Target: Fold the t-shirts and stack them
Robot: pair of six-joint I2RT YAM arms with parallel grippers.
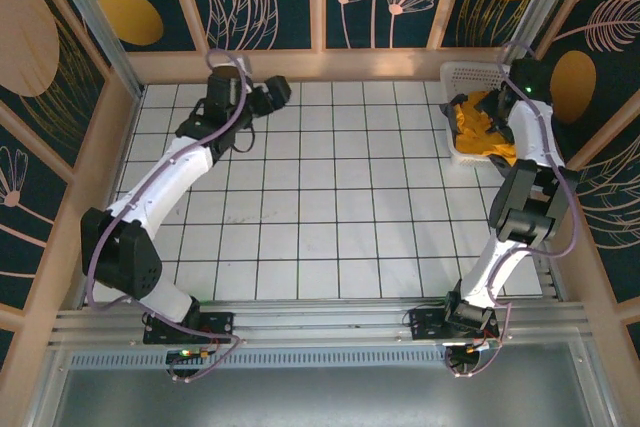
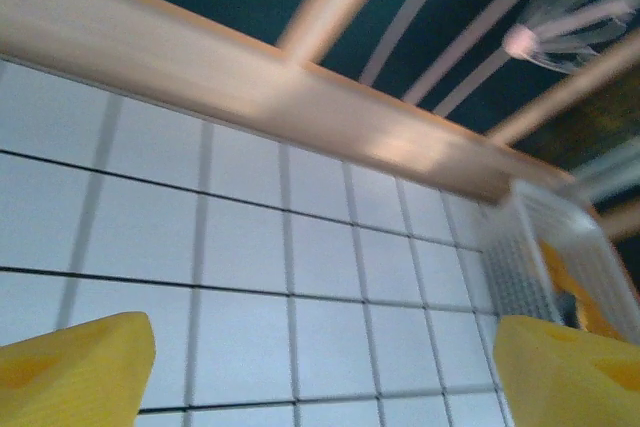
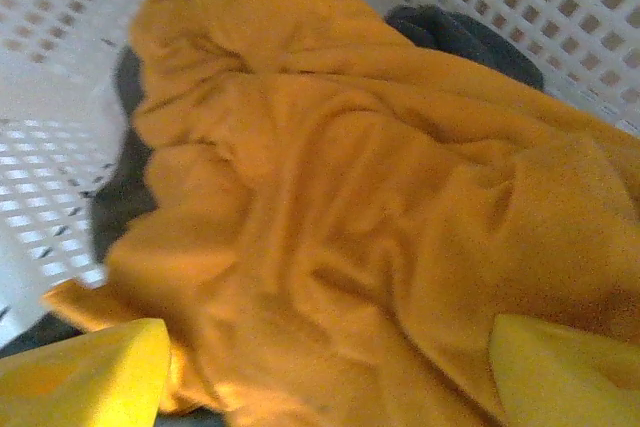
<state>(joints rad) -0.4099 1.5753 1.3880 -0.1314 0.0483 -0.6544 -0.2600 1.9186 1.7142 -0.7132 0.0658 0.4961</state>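
- While the right arm bends over the basket (image 1: 452, 74), the right end effector (image 3: 325, 377) hangs inside it, directly above the orange shirt (image 3: 380, 197).
- Right end effector: open. Its yellow pads (image 3: 85, 372) stand wide apart, with orange cloth spread between and below them and nothing clamped. Whether the pads touch the cloth: cannot tell.
- Orange shirt: inside the basket, on top of the heap, crumpled and unfolded. Broad creases run across it, and it covers most of the basket's interior.
- Grey shirt (image 3: 470, 37): also inside the basket, under the orange one. It shows as dark patches against the lattice walls on two sides of the orange cloth, and is unfolded.
- Basket: white plastic lattice, standing on the tiled counter (image 1: 330, 197).
- Left end effector (image 2: 320, 377): open. Its pads (image 2: 70, 367) are wide apart with bare tiles between them and nothing held.
- Left end effector position: well apart from the basket, off to its left across the counter. It is raised above the tiles and turned toward the basket.
- Left wrist view: the basket sits just past the right-hand pad, with a strip of orange visible inside its wall. A wooden rail (image 2: 250, 77) runs from the basket's far side along the edge of the tiles.
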